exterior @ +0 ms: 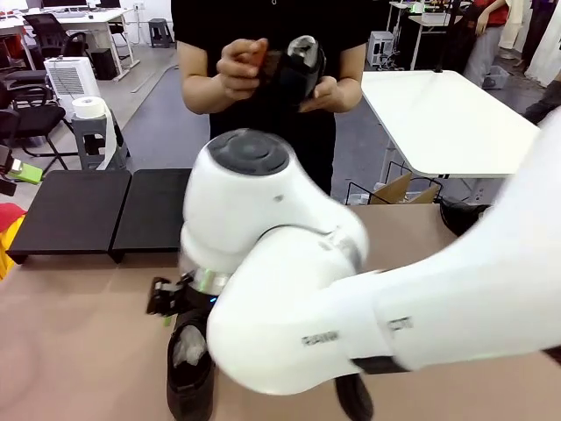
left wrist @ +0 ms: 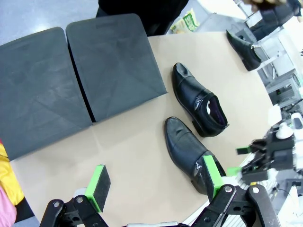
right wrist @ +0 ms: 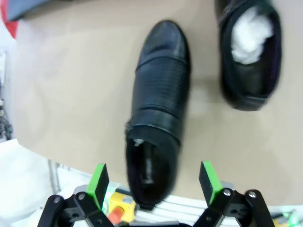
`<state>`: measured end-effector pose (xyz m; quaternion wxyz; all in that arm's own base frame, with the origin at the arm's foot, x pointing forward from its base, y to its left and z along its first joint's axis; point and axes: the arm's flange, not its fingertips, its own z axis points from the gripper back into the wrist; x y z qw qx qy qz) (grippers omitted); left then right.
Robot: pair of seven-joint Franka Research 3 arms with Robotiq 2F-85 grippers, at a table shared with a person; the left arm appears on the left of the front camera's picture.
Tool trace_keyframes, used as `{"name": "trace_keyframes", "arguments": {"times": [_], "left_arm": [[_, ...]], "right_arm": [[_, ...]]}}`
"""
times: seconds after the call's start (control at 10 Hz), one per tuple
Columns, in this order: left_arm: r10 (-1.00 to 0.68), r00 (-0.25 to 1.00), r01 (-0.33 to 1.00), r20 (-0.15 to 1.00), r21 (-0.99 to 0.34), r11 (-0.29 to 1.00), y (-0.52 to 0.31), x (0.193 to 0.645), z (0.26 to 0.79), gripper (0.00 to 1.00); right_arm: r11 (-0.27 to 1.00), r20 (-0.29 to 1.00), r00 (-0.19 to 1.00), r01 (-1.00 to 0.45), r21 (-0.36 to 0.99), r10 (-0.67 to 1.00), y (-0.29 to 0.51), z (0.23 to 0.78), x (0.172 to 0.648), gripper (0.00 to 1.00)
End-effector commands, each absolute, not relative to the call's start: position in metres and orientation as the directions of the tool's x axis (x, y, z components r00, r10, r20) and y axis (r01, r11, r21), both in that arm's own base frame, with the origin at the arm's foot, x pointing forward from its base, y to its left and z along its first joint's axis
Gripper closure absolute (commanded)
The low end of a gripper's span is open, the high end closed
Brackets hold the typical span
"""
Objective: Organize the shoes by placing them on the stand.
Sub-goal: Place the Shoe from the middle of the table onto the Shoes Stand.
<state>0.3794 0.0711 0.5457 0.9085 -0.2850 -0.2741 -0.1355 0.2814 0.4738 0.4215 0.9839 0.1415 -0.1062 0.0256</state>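
Glossy black leather covered every shoe, whereas the stand (left wrist: 71, 75) was matte black: two flat rectangular panels with rounded corners, side by side and bare, at the upper left of the left wrist view. Right of it on the tan counter (left wrist: 132, 151) two shoes lay off the stand, the upper shoe (left wrist: 199, 106) near the centre and the lower shoe (left wrist: 182, 146) just below it, rounded toes pointing up the frame. A third shoe (left wrist: 244, 47) sat in the upper right corner. The left hand (left wrist: 155, 177) stood wide at the bottom edge, green pads well apart, holding nothing. In the right wrist view the right hand (right wrist: 154, 177) was equally wide and empty, its pads flanking the heel end of a grained shoe (right wrist: 158, 109) without visibly touching it; a stuffed shoe (right wrist: 251, 56) filled with crumpled white paper lay at the upper right. At the top centre of the front view a person (exterior: 263, 26) held a fourth shoe (exterior: 296, 70) at chest height.
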Motion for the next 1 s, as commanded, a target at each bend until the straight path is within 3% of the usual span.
{"name": "trace_keyframes", "arguments": {"times": [0.0, 0.1, 0.2, 0.3, 0.4, 0.6, 0.7, 0.9], "left_arm": [[-0.096, 0.804, 0.419, 0.587, -0.444, 0.792, 0.073, 0.38, 0.546, 0.0], [-0.096, 0.804, 0.419, 0.587, -0.444, 0.792, 0.073, 0.38, 0.546, 0.0], [-0.096, 0.804, 0.419, 0.587, -0.444, 0.792, 0.073, 0.38, 0.546, 0.0], [-0.096, 0.804, 0.419, 0.587, -0.444, 0.792, 0.073, 0.38, 0.546, 0.0], [-0.096, 0.804, 0.419, 0.587, -0.444, 0.792, 0.073, 0.38, 0.546, 0.0], [-0.096, 0.804, 0.419, 0.587, -0.444, 0.792, 0.073, 0.38, 0.546, 0.0], [-0.096, 0.804, 0.419, 0.587, -0.444, 0.792, 0.073, 0.38, 0.546, 0.0], [-0.096, 0.804, 0.419, 0.587, -0.444, 0.792, 0.073, 0.38, 0.546, 0.0]], "right_arm": [[0.97, 0.234, 0.972, -0.061, 0.233, 0.004, 0.392, 0.452, 0.292, 0.0], [0.973, 0.217, 0.976, -0.059, 0.223, 0.009, 0.361, 0.456, 0.303, 0.0], [0.969, 0.22, 0.955, 0.158, 0.19, -0.199, 0.338, 0.458, 0.315, 0.0], [0.969, 0.227, 0.974, -0.053, 0.24, -0.003, 0.406, 0.448, 0.296, 0.0], [0.969, 0.227, 0.974, -0.053, 0.24, -0.003, 0.406, 0.448, 0.296, 0.0], [0.976, 0.206, 0.97, 0.089, 0.2, -0.13, 0.336, 0.452, 0.326, 0.0], [0.979, 0.263, 0.946, 0.161, 0.122, -0.189, 0.291, 0.457, 0.34, 0.0], [0.992, 0.275, 0.955, 0.084, 0.095, -0.107, 0.212, 0.475, 0.345, 0.0]]}}
